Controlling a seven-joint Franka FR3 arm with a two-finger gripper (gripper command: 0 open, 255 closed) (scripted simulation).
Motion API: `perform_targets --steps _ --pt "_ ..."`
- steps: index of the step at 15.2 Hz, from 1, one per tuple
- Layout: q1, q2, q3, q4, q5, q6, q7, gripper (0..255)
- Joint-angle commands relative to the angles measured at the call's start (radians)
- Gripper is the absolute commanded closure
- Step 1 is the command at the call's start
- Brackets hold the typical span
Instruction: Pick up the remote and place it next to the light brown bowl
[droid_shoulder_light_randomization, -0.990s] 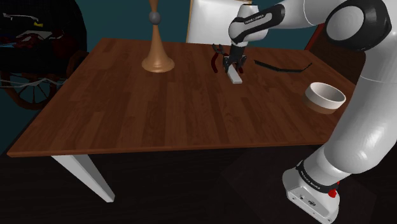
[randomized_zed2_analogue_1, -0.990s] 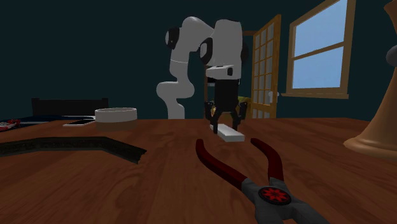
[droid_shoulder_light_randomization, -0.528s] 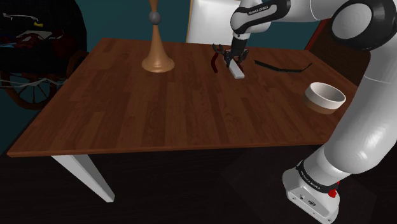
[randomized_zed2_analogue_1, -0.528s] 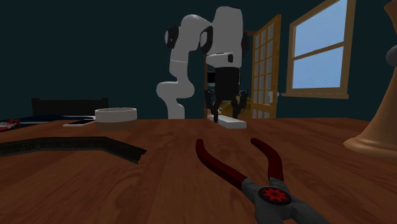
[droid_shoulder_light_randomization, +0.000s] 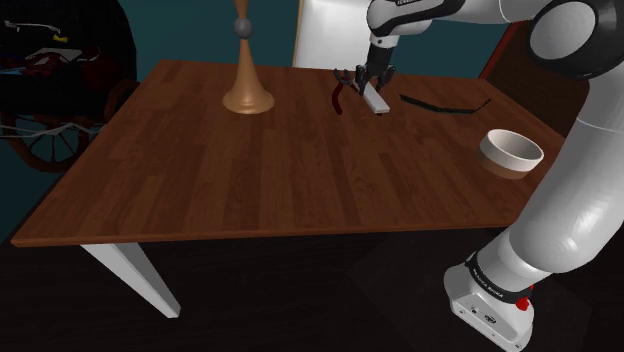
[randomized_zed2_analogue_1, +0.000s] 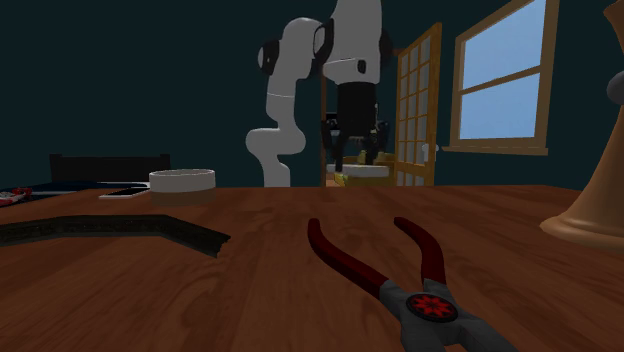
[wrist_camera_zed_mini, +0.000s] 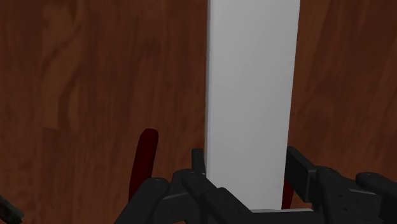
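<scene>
While the wooden table (droid_shoulder_light_randomization: 250, 190) carries everything else, the white arm (droid_shoulder_light_randomization: 585, 180) reaches across it to the far side. Light brown bowl (droid_shoulder_light_randomization: 511, 153) sits near the table edge closest to the stand, well apart from the load. Red-handled pliers (droid_shoulder_light_randomization: 340, 95) lie on the wood beneath the gripper.

Remote (wrist_camera_zed_mini: 251, 95): in the air, clear of the tabletop per the second exterior view, above the pliers, clamped near one end.

Handling, my read: rigid slab, light, smooth faces so probably slippery. Most of the length overhangs the grip, so it may pivot if swung fast. A hold nearer mid-length, across the narrow width, would be steadier. With this hold, the transit wants to be slow and the set-down flat beside the bowl.

Looks: plain white-grey flat bar, long and narrow, no buttons drawn.

Gripper (wrist_camera_zed_mini: 248, 168): narrow, fingers (wrist_camera_zed_mini: 299, 168) pressed on the remote's two long edges.
</scene>
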Motion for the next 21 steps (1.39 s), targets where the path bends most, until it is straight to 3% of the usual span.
perform_targets --steps 1,9,21 --pt "0.001 -0.008 0.000 0.018 -0.001 -0.025 0.002 255" --pt "0.001 -0.021 -0.001 0.097 -0.003 -0.118 0.002 255" --pt "-0.141 -0.163 -0.100 -0.099 -0.004 -0.060 -0.242 255"
